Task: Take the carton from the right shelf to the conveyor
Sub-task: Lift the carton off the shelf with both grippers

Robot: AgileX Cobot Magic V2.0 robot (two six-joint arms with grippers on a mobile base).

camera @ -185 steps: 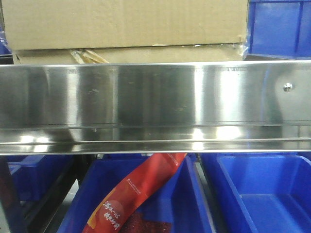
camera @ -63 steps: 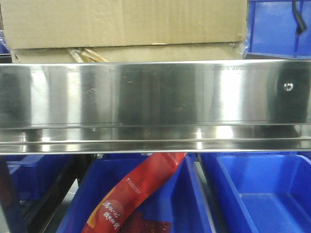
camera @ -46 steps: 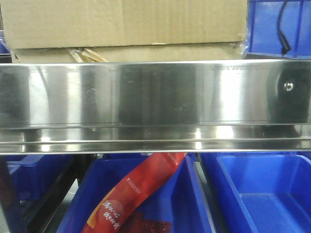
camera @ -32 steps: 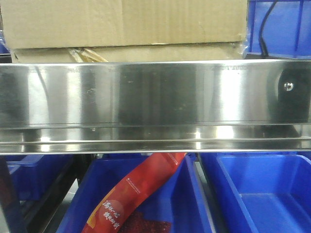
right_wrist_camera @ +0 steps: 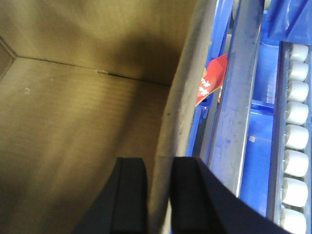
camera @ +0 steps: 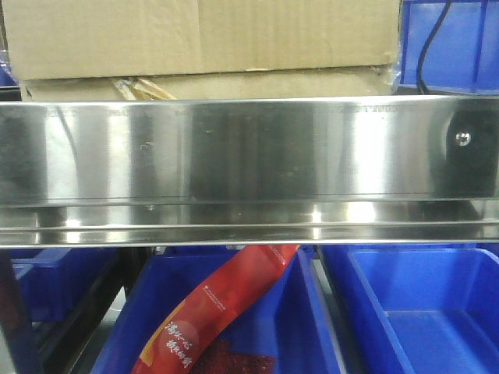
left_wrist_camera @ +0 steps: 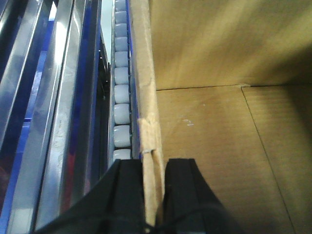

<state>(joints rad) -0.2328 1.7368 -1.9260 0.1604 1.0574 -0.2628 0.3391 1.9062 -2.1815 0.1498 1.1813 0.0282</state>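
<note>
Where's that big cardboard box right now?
In the front view the carton sits on the right shelf, just behind its steel rail, left of a blue bin.

Reads as matt brown corrugated cardboard all over the carton (camera: 203, 35), faintly ribbed on the inner faces, with wrinkled brown tape (left_wrist_camera: 147, 131) on one wall edge. Gleams as brushed stainless steel along the front rail of the right shelf (camera: 249, 148), glossy and banded with reflections, plus a small bright metal screw (camera: 462, 138). Looks like smooth, softly shiny plastic on the blue bins (camera: 421, 312); shiny printed film on the red packet (camera: 226, 300); smooth pale plastic on the rollers (left_wrist_camera: 122, 112). Appears as matt black plastic on the left gripper (left_wrist_camera: 155, 168) and right gripper (right_wrist_camera: 159, 168).
</note>
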